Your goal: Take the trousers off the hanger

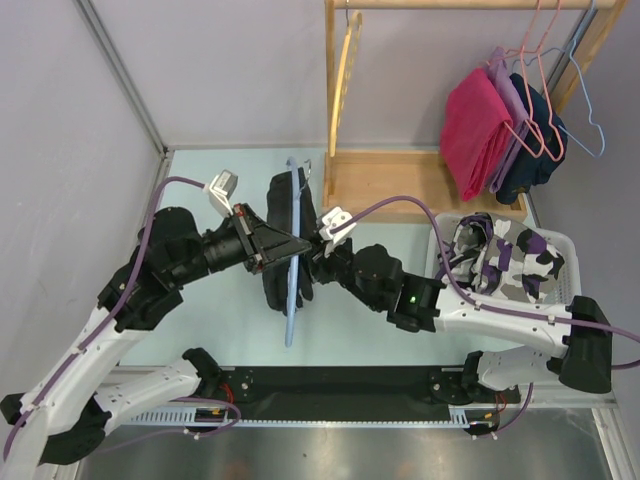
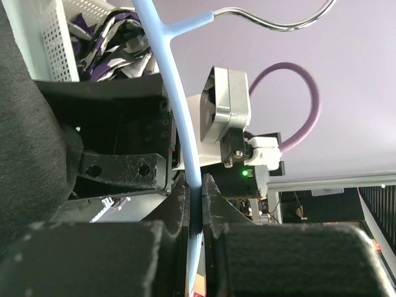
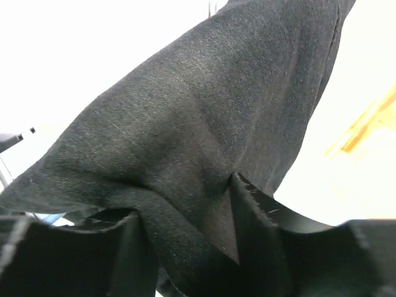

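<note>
Bolted side by side at the near edge of the pale green table (image 1: 200,170), two black-and-white robot arms meet over a loaded hanger at the table's centre. The left arm (image 1: 120,310) angles in from the left. The left gripper (image 1: 288,250) is clamped tight on the light blue hanger (image 1: 291,315). In the left wrist view its fingers (image 2: 223,210) pinch the hanger's curved shoulder bar with no gap either side, and the metal hook (image 2: 272,23) curves away above.

Black trousers (image 1: 280,205) hang draped over that hanger, between the two grippers. Just right of them, the right gripper (image 1: 312,262) is at the cloth. The right wrist view shows its jaws partly closed on a fold of the trousers, which bunches between the fingers (image 3: 253,210) and creases where it meets them. The right arm (image 1: 500,315) runs back toward the right edge.

Beyond it stands a white basket (image 1: 572,262) holding a purple, black and white patterned garment (image 1: 510,262). Across the back, a wooden rack (image 1: 400,180) carries a pale yellow hanger (image 1: 343,80) at its left end. At its right end a pink garment (image 1: 475,125), a lilac garment (image 1: 505,105) and a navy garment (image 1: 535,150) hang on wire hangers (image 1: 545,110).
</note>
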You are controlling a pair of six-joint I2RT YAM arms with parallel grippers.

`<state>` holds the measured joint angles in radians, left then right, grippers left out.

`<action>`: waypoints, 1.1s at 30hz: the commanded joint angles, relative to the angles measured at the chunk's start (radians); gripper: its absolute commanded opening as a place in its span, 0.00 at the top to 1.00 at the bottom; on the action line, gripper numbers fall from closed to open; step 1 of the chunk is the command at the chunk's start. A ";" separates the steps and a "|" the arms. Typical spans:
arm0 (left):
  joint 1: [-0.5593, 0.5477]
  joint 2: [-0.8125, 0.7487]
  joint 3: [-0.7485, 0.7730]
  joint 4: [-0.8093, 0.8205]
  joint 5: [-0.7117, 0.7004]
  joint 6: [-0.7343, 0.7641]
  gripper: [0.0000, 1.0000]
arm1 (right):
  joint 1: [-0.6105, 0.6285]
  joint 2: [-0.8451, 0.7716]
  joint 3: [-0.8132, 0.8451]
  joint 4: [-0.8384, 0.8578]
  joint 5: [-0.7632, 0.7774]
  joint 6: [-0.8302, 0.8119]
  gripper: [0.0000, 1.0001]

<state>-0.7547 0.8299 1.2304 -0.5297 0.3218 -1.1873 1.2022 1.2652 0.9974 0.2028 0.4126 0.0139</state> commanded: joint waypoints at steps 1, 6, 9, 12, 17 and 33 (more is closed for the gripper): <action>-0.005 -0.069 0.021 0.158 0.066 -0.003 1.00 | -0.006 -0.006 -0.023 0.193 0.123 0.000 0.62; -0.006 -0.092 -0.003 0.157 0.022 0.002 1.00 | 0.005 -0.006 -0.034 0.230 0.146 0.023 0.90; -0.006 -0.120 -0.023 0.140 -0.018 0.006 1.00 | 0.022 -0.015 -0.031 0.234 0.166 0.035 1.00; -0.006 -0.150 -0.048 0.116 -0.081 0.012 1.00 | 0.048 -0.036 -0.032 0.247 0.193 0.040 1.00; -0.005 -0.178 -0.078 0.086 -0.171 0.028 1.00 | 0.109 -0.090 -0.037 0.262 0.242 0.028 1.00; -0.006 -0.259 -0.235 0.074 -0.313 -0.012 1.00 | 0.235 -0.181 -0.003 0.322 0.380 -0.120 1.00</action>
<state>-0.7734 0.5922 1.0252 -0.4763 0.1673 -1.2224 1.3987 1.1603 0.9455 0.3199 0.7010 -0.0437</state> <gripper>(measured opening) 0.067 0.098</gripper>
